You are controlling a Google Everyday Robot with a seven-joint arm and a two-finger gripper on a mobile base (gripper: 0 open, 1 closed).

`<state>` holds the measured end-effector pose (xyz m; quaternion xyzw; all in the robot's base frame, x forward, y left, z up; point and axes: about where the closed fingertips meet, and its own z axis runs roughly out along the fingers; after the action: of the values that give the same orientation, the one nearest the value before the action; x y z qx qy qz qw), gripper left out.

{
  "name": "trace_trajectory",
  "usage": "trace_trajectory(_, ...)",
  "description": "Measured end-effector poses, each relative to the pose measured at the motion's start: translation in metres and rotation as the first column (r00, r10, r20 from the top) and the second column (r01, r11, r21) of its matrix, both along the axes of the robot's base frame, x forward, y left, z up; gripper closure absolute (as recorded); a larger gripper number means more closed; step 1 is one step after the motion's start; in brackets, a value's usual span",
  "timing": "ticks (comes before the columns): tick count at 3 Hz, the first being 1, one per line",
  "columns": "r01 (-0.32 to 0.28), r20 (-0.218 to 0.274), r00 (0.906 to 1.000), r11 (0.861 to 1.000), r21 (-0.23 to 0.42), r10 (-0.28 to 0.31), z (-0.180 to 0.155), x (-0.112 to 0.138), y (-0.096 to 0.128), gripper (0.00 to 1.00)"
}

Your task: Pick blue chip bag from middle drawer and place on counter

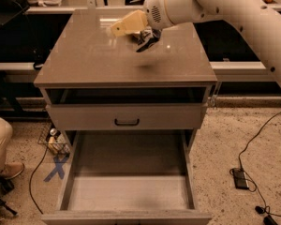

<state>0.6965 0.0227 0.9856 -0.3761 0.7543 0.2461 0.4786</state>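
1. The middle drawer (126, 191) stands pulled out at the front, with nothing showing on its floor.
2. Over the tabletop (93, 60), the gripper (113, 29) has its fingers open at the blue chip bag (147, 40), which dangles clear above its own shadow.
3. Risk: the slick foil could slip from a thin pinch, or a release from up there could send it skidding toward an edge.
4. No print on the bag is legible.
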Motion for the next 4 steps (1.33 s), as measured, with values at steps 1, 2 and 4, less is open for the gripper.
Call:
trace_trajectory(1, -0.032, -0.027, 0.9992, 0.999, -0.038, 0.031, -0.013, 0.001, 0.017, 0.00)
trace_trajectory(2, -0.017, -0.068, 0.9976, 0.999, -0.045, 0.014, -0.030, 0.010, 0.025, 0.00)
trace_trajectory(4, 0.026, -0.203, 0.9785, 0.998, -0.062, -0.038, -0.100, 0.042, 0.041, 0.00)
